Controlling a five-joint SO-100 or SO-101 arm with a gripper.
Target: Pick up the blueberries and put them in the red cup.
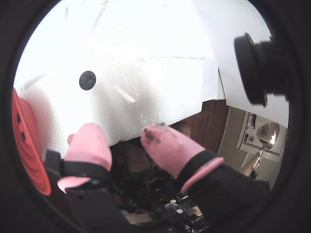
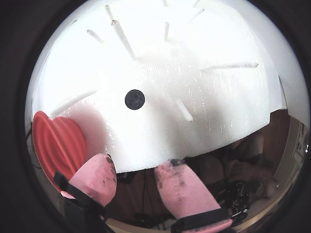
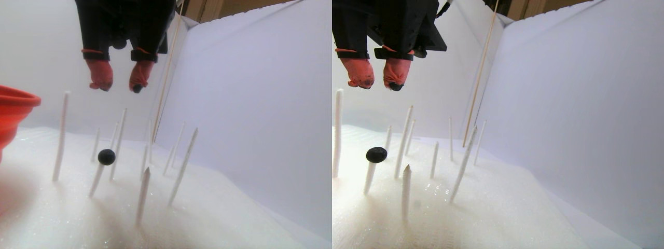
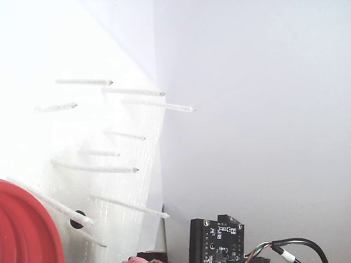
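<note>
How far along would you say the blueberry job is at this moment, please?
One blueberry sits on a white stick, unpicked. The gripper hangs open and empty above it. No other berries show on the sticks; whether any lie in the red cup cannot be seen.

Blueberry and red cup on the white foam base.
One blueberry (image 2: 134, 99) is visible: a small, matte, near-black ball impaled on the tip of a slanted white stick in the stereo pair view (image 3: 106, 156), raised above the foam. The red cup (image 2: 58, 141), bright red plastic with concentric ridged rings, stands at the left edge of both wrist views, only partly in frame, well apart from the berry.
</note>
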